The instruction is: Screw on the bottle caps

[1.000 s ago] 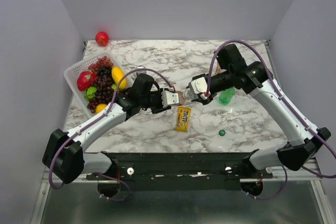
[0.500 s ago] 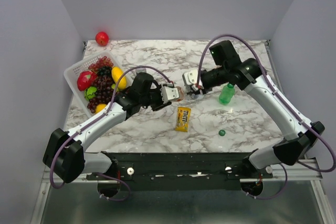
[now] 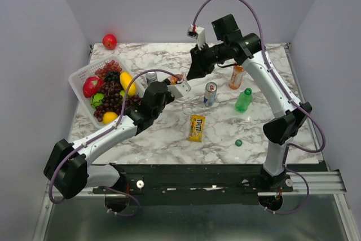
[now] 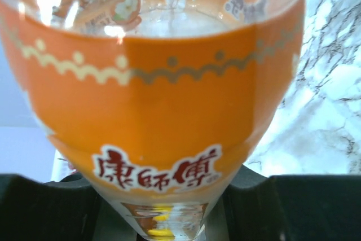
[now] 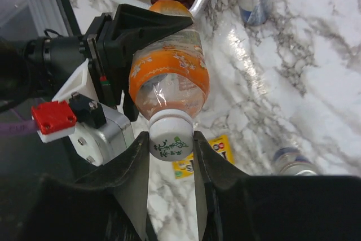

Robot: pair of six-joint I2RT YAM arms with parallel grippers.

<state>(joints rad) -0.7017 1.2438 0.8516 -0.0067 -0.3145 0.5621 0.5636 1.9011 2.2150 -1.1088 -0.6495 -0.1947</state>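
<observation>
Starting at the left of the overhead view, the fruit basket (image 3: 82, 70) sits well clear of the action, so no worries there. Just right of it, the left gripper (image 3: 176, 83) is clamped around the labelled body of the orange bottle (image 5: 169, 74) and holds it up off the marble, with the neck pointing at the other arm. In the right wrist view, the right gripper (image 5: 171, 149) has its fingers pinched in on both sides of the white cap (image 5: 168, 135), which is sitting on that bottle's neck at the centre of the frame. My guess is this is the twisting step. The main risk is that the cap goes on crooked and cross-threads if the wrist isn't lined up with the neck. The round bottle could also just spin inside the left jaws, so the cap never tightens. Squeezing it harder to stop that could dent the empty bottle. Further right, the second orange bottle (image 3: 237, 77) and the green bottle (image 3: 243, 100) stand on the table. The green cap (image 3: 238, 143) lies loose at lower right, so there's more to do.
</observation>
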